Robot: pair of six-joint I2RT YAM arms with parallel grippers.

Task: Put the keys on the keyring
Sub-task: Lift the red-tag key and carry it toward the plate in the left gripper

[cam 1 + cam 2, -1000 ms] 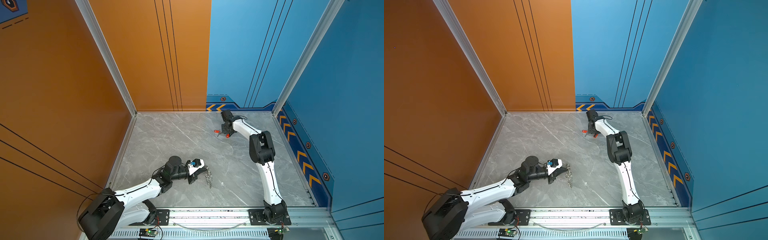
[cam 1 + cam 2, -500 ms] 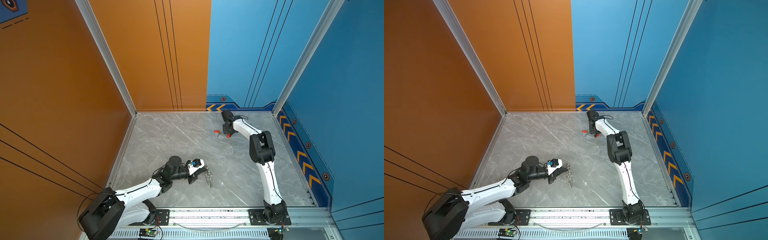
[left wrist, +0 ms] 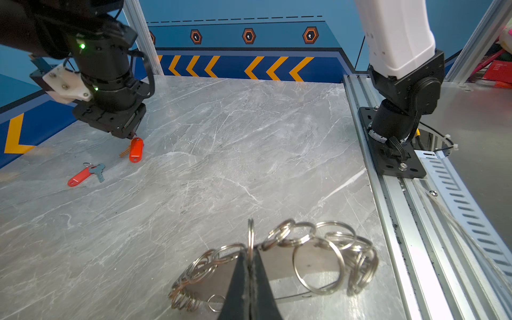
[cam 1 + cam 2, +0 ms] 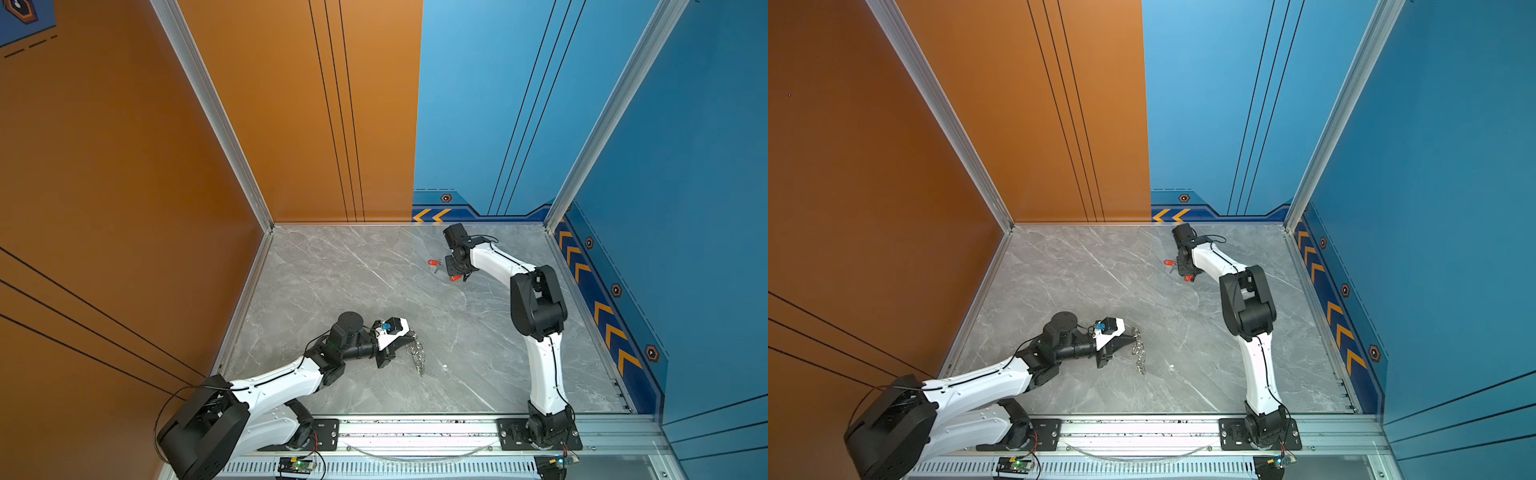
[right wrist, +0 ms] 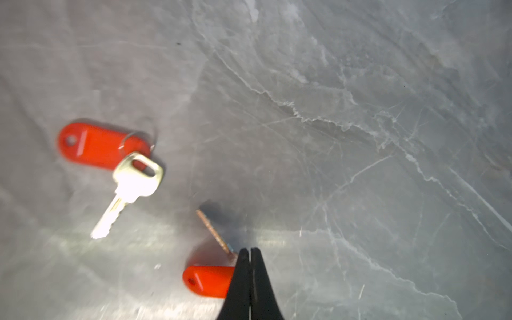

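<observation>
The keyring (image 3: 318,249), a bunch of silver split rings along a tan band, hangs from my left gripper above the grey table (image 3: 221,138) near the front. My left gripper (image 3: 250,263) is shut on one ring, which stands upright between its fingertips; both top views show this gripper (image 4: 402,343) (image 4: 1128,338) at the keyring (image 4: 417,357) (image 4: 1139,353). At the back, my right gripper (image 5: 250,250) (image 4: 457,275) is shut on a key (image 5: 213,232) whose red tag (image 5: 207,279) (image 3: 136,149) hangs below it. The second key (image 5: 133,182) (image 3: 99,170) lies flat beside it with its tag (image 5: 94,146) (image 4: 434,262) (image 4: 1169,262).
The right arm's base (image 3: 399,116) stands on the aluminium rail (image 3: 388,194) along the table's front edge. Orange and blue walls close the table on three sides. A small white speck (image 4: 444,367) lies right of the keyring.
My right gripper's jaws have closed over the key at the back. The left arm and the keyring have not moved.
</observation>
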